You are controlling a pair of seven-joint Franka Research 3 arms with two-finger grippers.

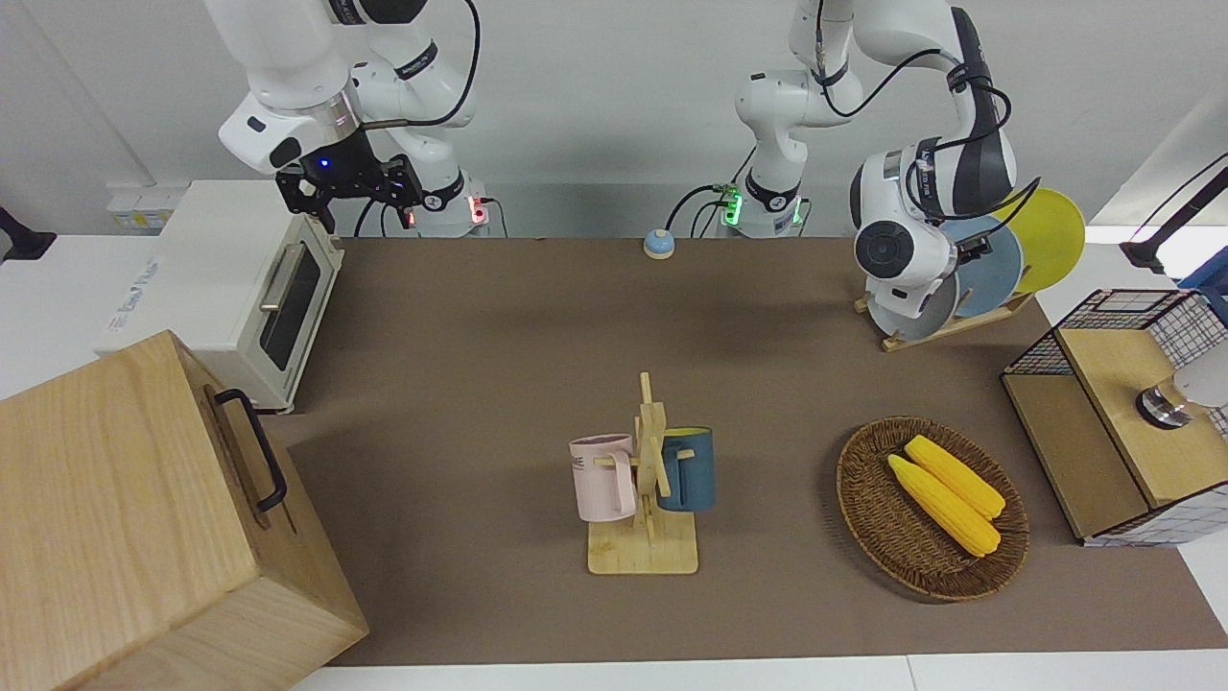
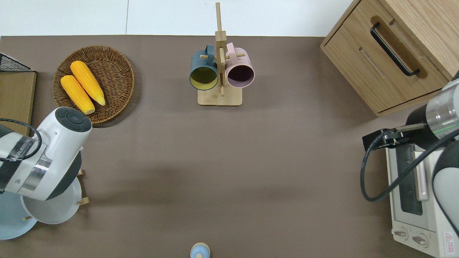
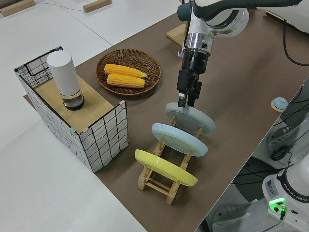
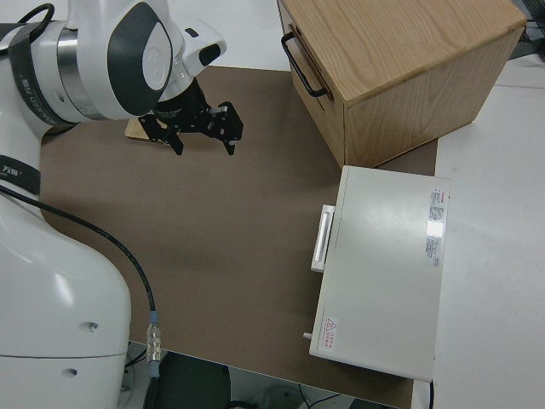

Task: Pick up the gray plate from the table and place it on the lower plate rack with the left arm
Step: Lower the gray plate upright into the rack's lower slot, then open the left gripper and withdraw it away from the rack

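The gray plate (image 3: 190,117) stands slanted in the end slot of the lower plate rack (image 3: 159,183), the slot farthest from the table's edge, at the left arm's end of the table (image 1: 499,336). It also shows in the front view (image 1: 926,312) and the overhead view (image 2: 53,211). My left gripper (image 3: 183,101) points down at the plate's upper rim, its fingers part open at it. In the front and overhead views the wrist hides the fingers. My right gripper (image 4: 203,143) is open, empty and parked.
A sky-blue plate (image 3: 179,139) and a yellow plate (image 3: 165,167) fill the rack's other slots. A wicker basket (image 1: 868,499) with corn, a wire crate (image 1: 1113,422), a mug stand (image 1: 645,480), a toaster oven (image 1: 240,288) and a wooden cabinet (image 1: 125,518) stand around.
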